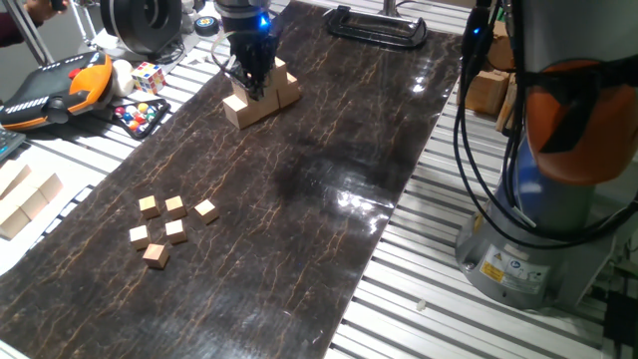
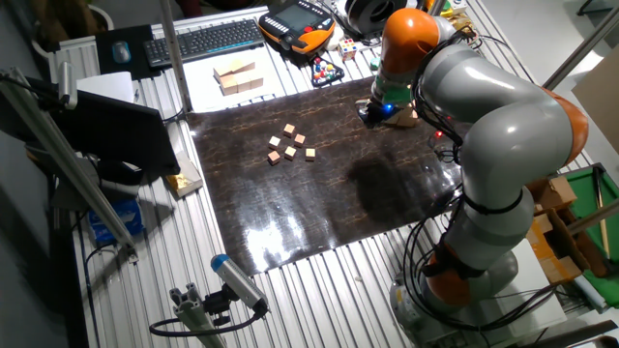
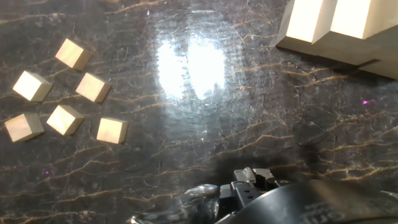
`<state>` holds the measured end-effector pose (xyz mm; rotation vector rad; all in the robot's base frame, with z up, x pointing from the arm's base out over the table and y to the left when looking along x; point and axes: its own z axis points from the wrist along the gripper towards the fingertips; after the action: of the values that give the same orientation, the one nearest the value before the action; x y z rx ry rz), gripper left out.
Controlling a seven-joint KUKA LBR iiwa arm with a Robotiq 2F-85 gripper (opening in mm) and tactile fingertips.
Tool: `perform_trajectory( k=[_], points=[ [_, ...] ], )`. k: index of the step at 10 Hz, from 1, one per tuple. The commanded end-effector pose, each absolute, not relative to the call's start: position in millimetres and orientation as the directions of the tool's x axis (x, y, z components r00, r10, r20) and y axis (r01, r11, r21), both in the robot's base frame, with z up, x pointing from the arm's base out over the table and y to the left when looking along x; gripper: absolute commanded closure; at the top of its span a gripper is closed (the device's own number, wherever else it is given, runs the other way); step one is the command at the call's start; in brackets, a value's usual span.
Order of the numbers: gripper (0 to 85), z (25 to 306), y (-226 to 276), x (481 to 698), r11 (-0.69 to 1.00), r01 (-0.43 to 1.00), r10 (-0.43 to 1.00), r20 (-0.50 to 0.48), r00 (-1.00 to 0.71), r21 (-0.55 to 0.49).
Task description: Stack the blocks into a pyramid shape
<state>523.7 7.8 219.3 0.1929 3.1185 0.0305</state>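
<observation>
Gripper (image 1: 252, 88) fingers' state unclear beside big blocks (image 1: 261, 100), six small cubes (image 1: 169, 229) loose, unstacked.

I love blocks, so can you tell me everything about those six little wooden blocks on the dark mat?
The six little blocks are small cubes of plain light-tan wood, all alike, with nothing painted on them. They lie loosely scattered in one small cluster on the dark marbled mat, each flat on a face and turned a slightly different way. In the hand view there are small gaps between them, and none is stacked on another. The tool is far off at the mat's other end, over some bigger wooden blocks, touching none of the little ones.
</observation>
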Motion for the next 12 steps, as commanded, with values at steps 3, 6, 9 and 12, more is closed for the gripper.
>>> perform_trajectory(
  k=[3,6,9,12],
  points=[
    [84.3,209.9,8.8,530.5,0.991,0.129,0.130,-0.026,-0.991,0.019],
    [84.3,200.6,14.4,536.6,0.989,0.148,0.148,-0.039,-0.988,0.004],
    [84.3,191.6,17.8,540.6,0.987,0.160,0.159,-0.046,-0.986,-0.003],
    [84.3,185.3,32.1,538.8,0.981,0.194,0.193,-0.050,-0.980,-0.013]
  ],
)
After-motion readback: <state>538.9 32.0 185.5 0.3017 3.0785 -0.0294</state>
